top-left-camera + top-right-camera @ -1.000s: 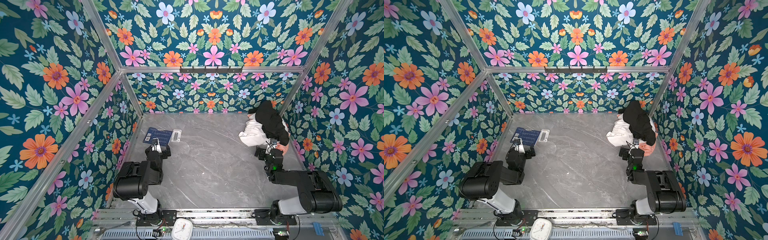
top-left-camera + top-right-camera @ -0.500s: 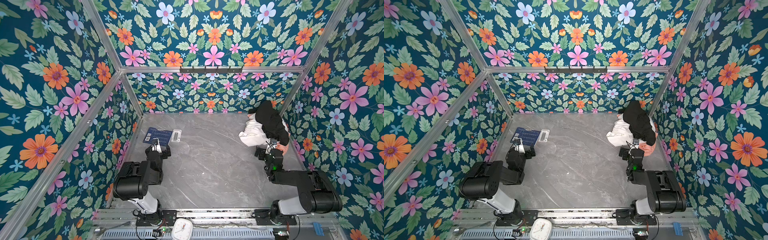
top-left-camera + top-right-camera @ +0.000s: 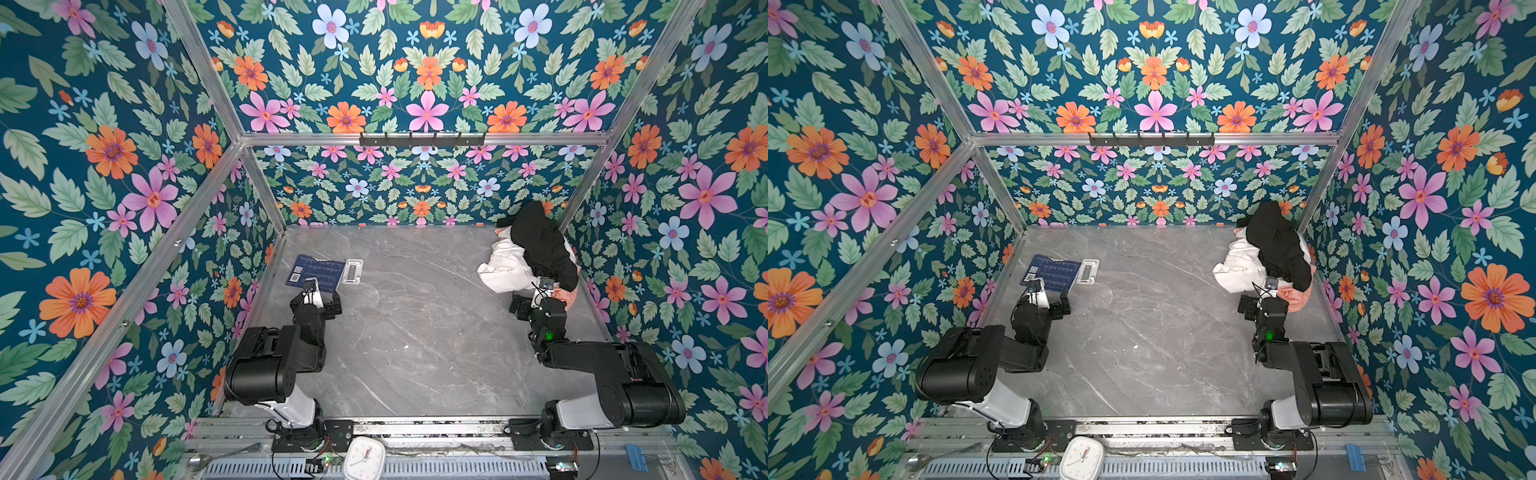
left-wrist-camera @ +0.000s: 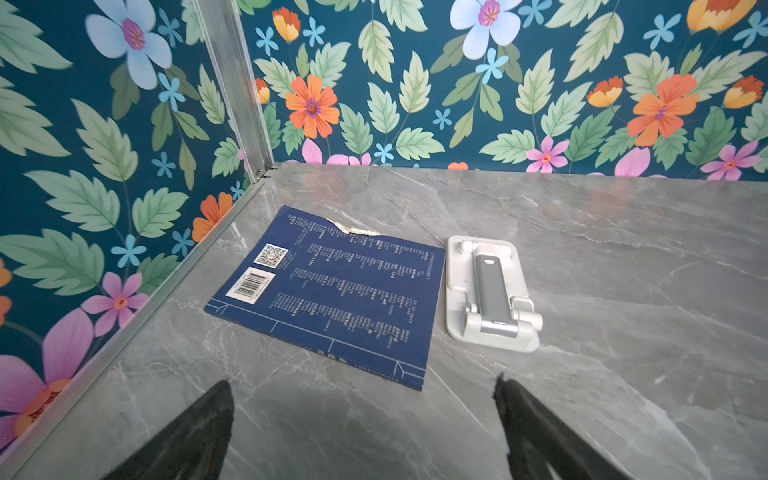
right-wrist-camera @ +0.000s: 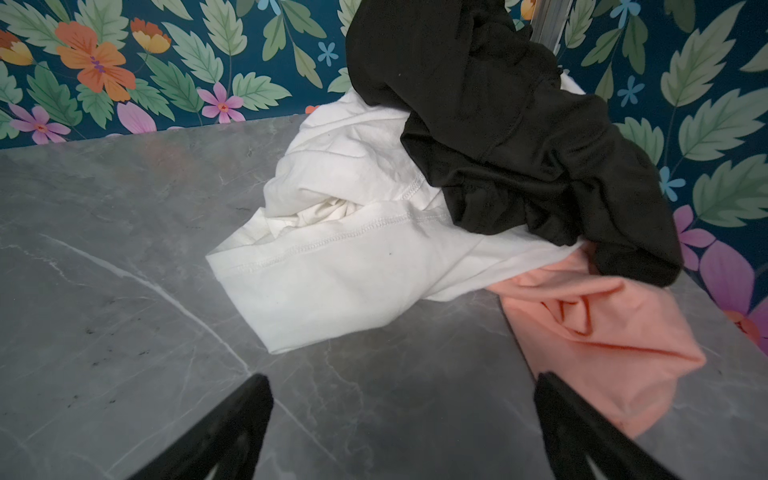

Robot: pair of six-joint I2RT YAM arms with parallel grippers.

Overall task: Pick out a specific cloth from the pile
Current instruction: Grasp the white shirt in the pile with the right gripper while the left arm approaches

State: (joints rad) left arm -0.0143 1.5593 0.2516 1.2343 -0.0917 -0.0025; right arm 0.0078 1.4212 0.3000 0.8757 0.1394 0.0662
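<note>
In both top views the pile point(image 3: 536, 257) sits in the far right corner of the table point(image 3: 415, 332): the cloth point(image 3: 500, 270) is on its left, partly under a black garment point(image 3: 1277, 245), and a salmon shirt point(image 3: 1298, 299) peeks out just beside the right gripper point(image 3: 536, 303). The left gripper point(image 3: 318, 301) hangs by a book point(image 3: 316, 272) and stand point(image 3: 352, 271). The left wrist view shows those jaws plainly spread and empty, plus the book's barcode. The right wrist view shows jaws spread, just short of the cloth's stitched hem. Only the left arm has moved slightly in the last second.
</note>
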